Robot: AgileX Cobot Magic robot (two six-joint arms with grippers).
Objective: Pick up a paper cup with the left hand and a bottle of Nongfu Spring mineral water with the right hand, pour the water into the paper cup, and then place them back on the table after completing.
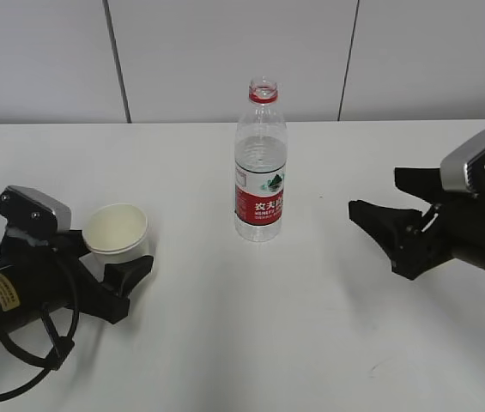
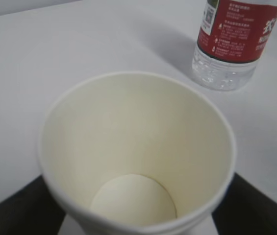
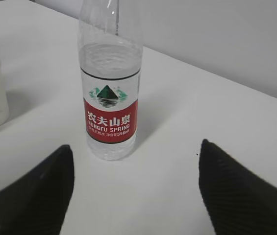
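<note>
The jaws of the right hand (image 1: 385, 225) stand wide apart with nothing between them, pointing toward the bottle from well off to its side. Those of the left hand (image 1: 115, 249) flank the paper cup (image 1: 117, 232), one finger on each side of it; whether they press its wall or only stand beside it cannot be told.

One white table (image 1: 311, 343) carries everything. There are two black arms, one entering from each lower side, and both are cut off by the picture edges. One bottle (image 1: 260, 163) stands upright near the table's middle, uncapped, with a red ring at its neck and a red label. The water (image 1: 260, 167) fills it to just above the label. One cup stands upright on the table, left of the bottle and apart from it, empty inside (image 2: 133, 200). In the left wrist view the bottle's (image 2: 234, 41) top is cut off.
</note>
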